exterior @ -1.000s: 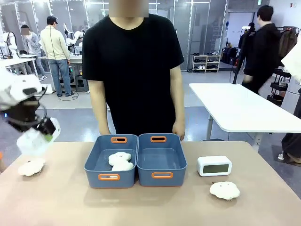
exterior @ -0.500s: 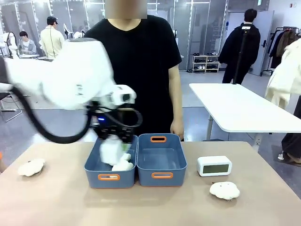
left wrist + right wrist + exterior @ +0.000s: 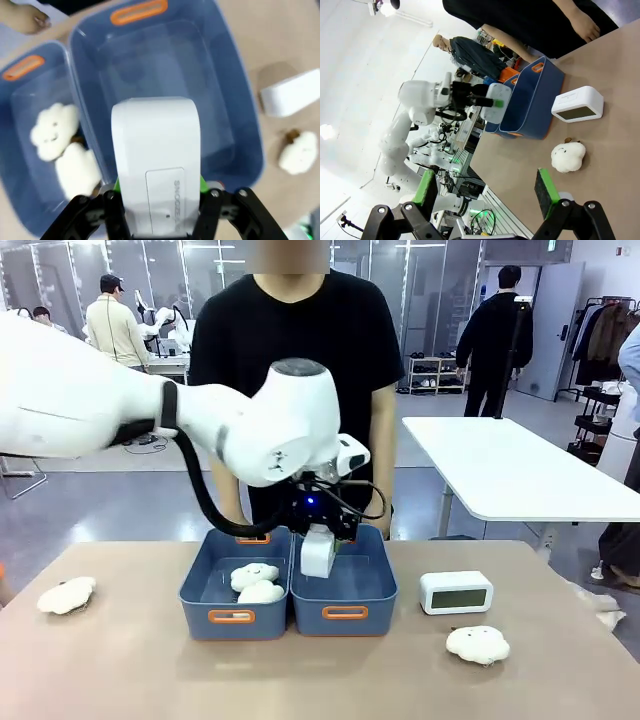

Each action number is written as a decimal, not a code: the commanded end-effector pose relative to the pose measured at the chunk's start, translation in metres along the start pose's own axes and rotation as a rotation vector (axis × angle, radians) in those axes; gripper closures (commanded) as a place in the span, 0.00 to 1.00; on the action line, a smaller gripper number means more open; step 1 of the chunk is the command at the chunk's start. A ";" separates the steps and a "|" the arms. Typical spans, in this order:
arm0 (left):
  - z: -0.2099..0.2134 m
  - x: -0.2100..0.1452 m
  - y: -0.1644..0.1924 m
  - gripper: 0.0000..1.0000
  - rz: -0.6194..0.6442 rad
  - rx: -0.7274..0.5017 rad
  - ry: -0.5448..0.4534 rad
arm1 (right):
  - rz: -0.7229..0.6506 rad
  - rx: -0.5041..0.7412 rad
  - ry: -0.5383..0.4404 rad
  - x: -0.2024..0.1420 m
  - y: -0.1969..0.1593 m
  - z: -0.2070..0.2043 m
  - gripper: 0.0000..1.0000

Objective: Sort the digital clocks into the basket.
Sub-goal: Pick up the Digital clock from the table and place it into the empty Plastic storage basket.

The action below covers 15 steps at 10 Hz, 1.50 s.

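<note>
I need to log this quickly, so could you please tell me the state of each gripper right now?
Left gripper: closed on a digital clock, over the empty basket.
Right gripper: open, holding nothing.

The left arm [image 3: 90, 400] is a fat, glossy white rounded shell, with a black band [image 3: 170, 406] round one joint and a flat grey cap [image 3: 300, 368] on the housing above the left pincer [image 3: 318, 540]. A thick black cable [image 3: 197, 490] runs beside it, and a small blue light [image 3: 310, 502] glows just above the pincer. The right pincer [image 3: 485, 187] has black link-bar fingers [image 3: 417, 221], bright green pads [image 3: 426, 189] and round silver screws [image 3: 378, 210].
</note>
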<state>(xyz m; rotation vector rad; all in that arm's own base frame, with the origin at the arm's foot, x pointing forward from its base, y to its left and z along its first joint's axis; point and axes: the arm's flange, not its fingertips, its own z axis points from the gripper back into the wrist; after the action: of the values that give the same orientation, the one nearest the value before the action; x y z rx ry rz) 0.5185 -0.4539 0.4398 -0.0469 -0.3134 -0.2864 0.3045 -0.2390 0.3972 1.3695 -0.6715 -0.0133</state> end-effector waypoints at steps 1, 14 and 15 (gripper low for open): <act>-0.014 0.022 -0.019 0.48 0.044 -0.012 0.052 | 0.005 0.008 -0.001 0.000 0.003 0.001 0.00; 0.037 -0.028 0.085 0.00 0.163 -0.162 0.063 | 0.005 0.008 -0.001 0.000 0.003 0.001 0.00; 0.047 -0.052 0.126 0.00 0.231 -0.199 0.041 | 0.005 0.008 -0.001 0.000 0.003 0.001 0.00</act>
<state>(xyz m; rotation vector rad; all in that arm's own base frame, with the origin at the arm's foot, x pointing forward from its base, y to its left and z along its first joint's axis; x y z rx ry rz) 0.5268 -0.3718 0.4752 -0.1754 -0.2313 -0.1169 0.3040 -0.2396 0.3978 1.3687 -0.6736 -0.0135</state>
